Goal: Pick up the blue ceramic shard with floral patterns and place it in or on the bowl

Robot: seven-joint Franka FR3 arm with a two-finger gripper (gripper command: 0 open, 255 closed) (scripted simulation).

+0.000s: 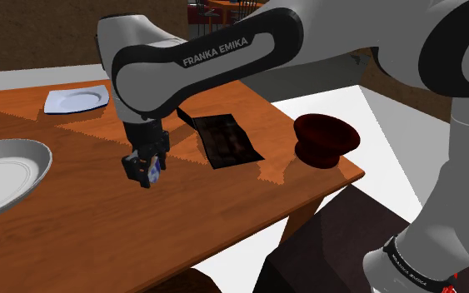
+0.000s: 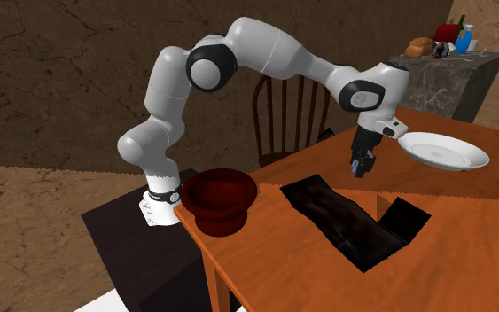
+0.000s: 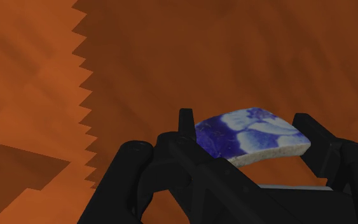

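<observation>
gripper (image 1: 145, 169): closed on the shard (image 3: 250, 133), seemingly just off the table (image 1: 99, 237).
shard: blue-and-white, clasped between the fingers.
bowl (image 1: 326, 137): dark red, well apart at the shoulder view's right.
step: pick-up judged done; carrying is in hand.
next: passage over the mat (image 1: 224, 141) to the bowl, then release, is called for.

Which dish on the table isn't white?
The dark red bowl. It is the only deep, dark one; the round plate and the square plate are both white.
</observation>
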